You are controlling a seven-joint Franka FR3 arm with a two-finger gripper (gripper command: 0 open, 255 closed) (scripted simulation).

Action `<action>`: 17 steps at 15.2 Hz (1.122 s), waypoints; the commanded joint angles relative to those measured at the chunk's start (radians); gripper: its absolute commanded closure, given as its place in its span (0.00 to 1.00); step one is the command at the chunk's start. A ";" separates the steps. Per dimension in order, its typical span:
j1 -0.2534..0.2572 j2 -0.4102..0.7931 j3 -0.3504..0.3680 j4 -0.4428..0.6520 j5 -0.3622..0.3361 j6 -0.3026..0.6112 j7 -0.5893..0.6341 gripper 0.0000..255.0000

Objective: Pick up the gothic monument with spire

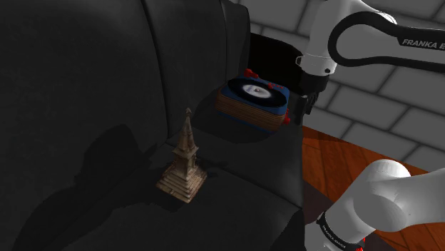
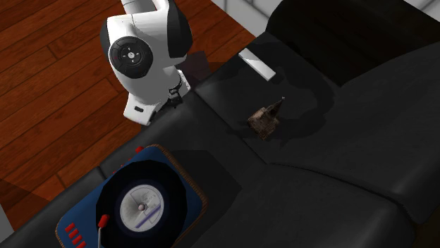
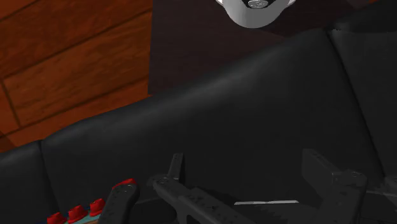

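Note:
The gothic monument (image 1: 184,162) is a small tan stone model with a stepped base and a tall thin spire. It stands upright on the dark sofa seat (image 1: 107,192). From above, the monument (image 2: 266,120) sits in the middle of the cushion. My black gripper (image 1: 306,100) hangs over the sofa's outer edge, well off to the shoulder view's right of the monument, past the record player. The hand (image 2: 175,94) is also apart from the monument when seen from overhead. Through the wrist camera the gripper (image 3: 248,175) is open, its fingers (image 3: 175,167) wide apart with only dark sofa and a thin white strip between them.
A blue record player (image 1: 253,103) with red knobs and a black disc lies on the sofa to one side of gripper and monument; it also appears as the record player (image 2: 144,204). Wooden floor (image 2: 49,84) runs beside the sofa. The sofa back (image 1: 78,64) rises behind the monument.

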 commanded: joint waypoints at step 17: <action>-0.013 0.139 0.368 0.109 0.392 0.070 0.755 0.00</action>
